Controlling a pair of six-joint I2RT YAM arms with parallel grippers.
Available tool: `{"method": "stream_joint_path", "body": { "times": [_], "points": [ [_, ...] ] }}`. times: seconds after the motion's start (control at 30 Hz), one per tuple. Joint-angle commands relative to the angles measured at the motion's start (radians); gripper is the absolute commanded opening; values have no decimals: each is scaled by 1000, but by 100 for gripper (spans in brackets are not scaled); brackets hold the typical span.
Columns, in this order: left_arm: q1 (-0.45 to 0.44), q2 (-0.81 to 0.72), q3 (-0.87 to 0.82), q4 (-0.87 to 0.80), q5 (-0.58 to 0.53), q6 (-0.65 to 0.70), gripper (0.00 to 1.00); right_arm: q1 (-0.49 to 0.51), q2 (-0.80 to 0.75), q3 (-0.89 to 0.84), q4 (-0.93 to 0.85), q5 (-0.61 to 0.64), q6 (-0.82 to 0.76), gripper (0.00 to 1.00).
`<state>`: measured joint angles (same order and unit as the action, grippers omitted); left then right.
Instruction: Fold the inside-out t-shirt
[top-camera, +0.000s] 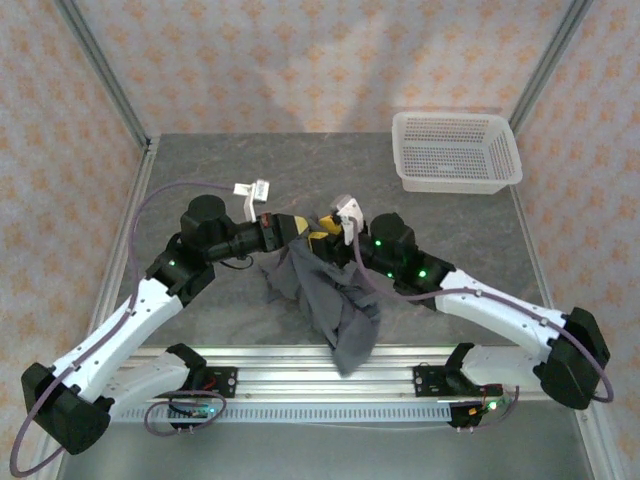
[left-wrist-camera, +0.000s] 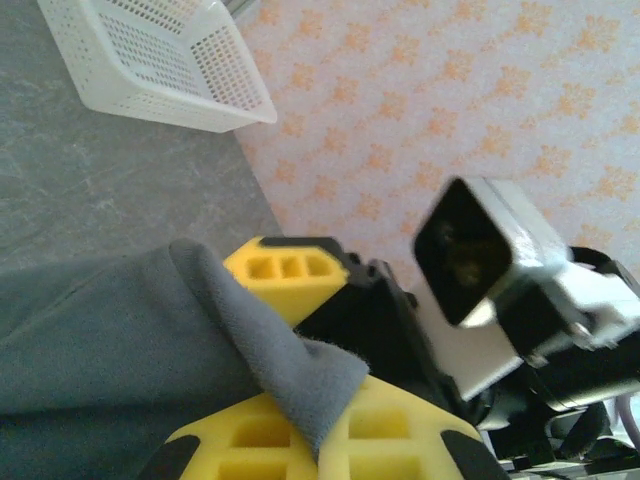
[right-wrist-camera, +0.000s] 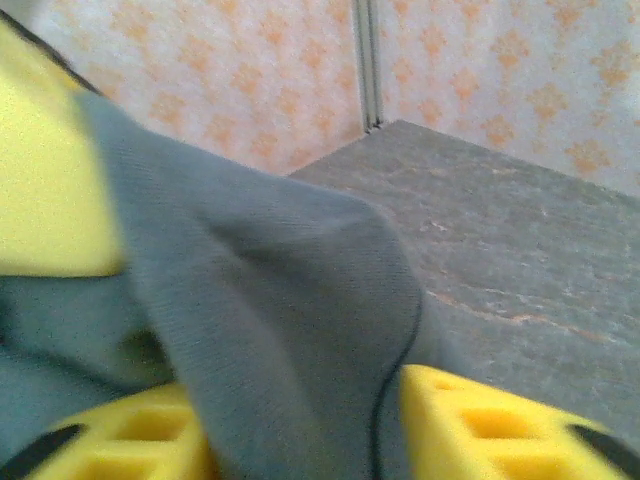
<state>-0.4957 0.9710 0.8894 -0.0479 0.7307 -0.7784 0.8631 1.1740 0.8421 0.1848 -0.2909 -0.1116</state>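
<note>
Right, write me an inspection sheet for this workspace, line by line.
Surface: grey stone-look table, no spills seen.
Job's things: dark grey t-shirt, bunched, held up between both hands, its lower end draped over the front rail.
Clutter: white mesh basket at the far right, looks empty; small white tag-like item by the left arm.
Hands: left hand shut on the t-shirt; right hand has cloth between its fingers, grip unclear.
Cables: a grey-purple cable loops off each arm; the right one runs close to the t-shirt.
Surroundings: orange-patterned walls, metal frame posts.
</note>
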Motion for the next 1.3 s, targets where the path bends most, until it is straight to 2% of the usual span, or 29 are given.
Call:
{"method": "stream_joint_path", "body": {
  "times": [0.0,0.03,0.13,0.17,0.23,0.4,0.53,0.6,0.7,0.77,0.87,0.97,1.07,1.2,1.27],
  "points": [
    [-3,-42,47,-103,-76,88,0,-1,4,54,-30,-44,-2,4],
    [-3,-46,56,-166,-132,114,0,-4,-4,57,-38,-107,12,0],
    [6,-30,103,-424,-450,171,0,-15,-43,53,-16,-352,127,0],
    [10,-20,101,-465,-539,187,2,-18,-60,45,16,-422,179,0],
    [23,-8,51,-452,-623,216,10,-30,-101,25,87,-505,277,0],
    [39,41,-76,-313,-634,262,39,-90,-193,-48,272,-510,450,0],
    [40,25,-130,-277,-660,279,57,-152,-190,-71,270,-411,507,0],
    [40,-10,-134,-295,-678,305,68,-181,-171,-83,305,-400,554,0],
    [39,-82,-130,-340,-714,346,72,-199,-142,-78,309,-380,589,0],
    [29,-146,-130,-336,-681,364,71,-203,-126,-59,265,-343,587,0],
    [-34,-238,-132,-250,-572,385,66,-205,-103,-45,242,-316,586,0],
    [-104,-258,-108,-147,-424,391,50,-207,-84,-33,233,-305,588,0],
    [-118,-195,-51,-83,-238,364,37,-207,-75,-24,227,-311,592,0],
    [-118,-80,24,-65,-113,338,33,-207,-75,-20,237,-329,606,0],
    [-116,0,72,-80,-85,304,33,-207,-75,-15,238,-331,616,0]
  ]
}}
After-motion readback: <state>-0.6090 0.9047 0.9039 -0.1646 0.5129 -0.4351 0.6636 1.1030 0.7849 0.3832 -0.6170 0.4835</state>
